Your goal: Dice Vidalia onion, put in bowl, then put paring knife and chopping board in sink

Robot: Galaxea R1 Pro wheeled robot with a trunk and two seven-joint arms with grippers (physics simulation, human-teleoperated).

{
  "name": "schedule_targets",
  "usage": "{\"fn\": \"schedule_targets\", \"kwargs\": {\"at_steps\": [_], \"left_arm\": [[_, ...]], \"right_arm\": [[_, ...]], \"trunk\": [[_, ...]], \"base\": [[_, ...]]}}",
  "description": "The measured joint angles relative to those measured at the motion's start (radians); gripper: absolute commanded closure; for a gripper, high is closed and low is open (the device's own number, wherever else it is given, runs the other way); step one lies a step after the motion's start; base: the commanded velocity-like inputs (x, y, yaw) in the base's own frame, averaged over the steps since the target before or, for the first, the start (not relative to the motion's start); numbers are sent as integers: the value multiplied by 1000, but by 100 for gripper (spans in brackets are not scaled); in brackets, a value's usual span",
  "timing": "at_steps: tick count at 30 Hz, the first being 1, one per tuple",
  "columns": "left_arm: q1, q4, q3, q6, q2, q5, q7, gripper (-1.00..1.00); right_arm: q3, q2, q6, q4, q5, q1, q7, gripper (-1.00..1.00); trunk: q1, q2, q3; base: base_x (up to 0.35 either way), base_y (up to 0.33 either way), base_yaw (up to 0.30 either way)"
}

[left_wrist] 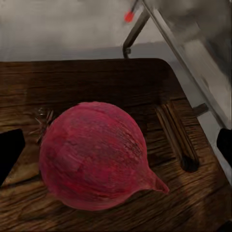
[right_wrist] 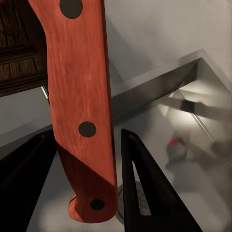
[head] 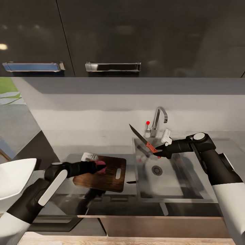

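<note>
At the far left edge of the head view sits the white bowl (head: 15,178) on the countertop (head: 64,151). Beside it the left gripper (head: 99,166) reaches over the chopping board (head: 105,177), its fingers spread either side of the Vidalia onion (left_wrist: 94,154) — the onion rests on the board's wood, and whether the pads actually touch it I cannot tell. Further right lies the sink (head: 177,190) with its chrome tap (head: 158,119). Above the basin the right gripper (head: 159,153) is clamped on the red handle of the paring knife (head: 144,140) — dark blade pointing up and toward the board.
</note>
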Motion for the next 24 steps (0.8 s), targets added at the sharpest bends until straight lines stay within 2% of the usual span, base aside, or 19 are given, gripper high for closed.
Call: {"fn": "schedule_targets", "kwargs": {"at_steps": [12,17,21,24], "left_arm": [[0,-104,41,68,12,1,3,-100],[0,-162,82,104,13,2,4,-100],[0,-185,112,124,24,2,4,-100],[0,-212,177,130,50,4,0,-100]], "right_arm": [[0,0,0,0,0,0,0,100],[0,0,0,0,0,0,0,100],[0,0,-1,0,0,0,0,100],[0,0,-1,0,0,0,-1,100]], "trunk": [[0,0,0],[0,0,0],[0,0,0],[0,0,0]], "base": [[0,0,0],[0,0,0],[0,0,0],[0,0,0]]}}
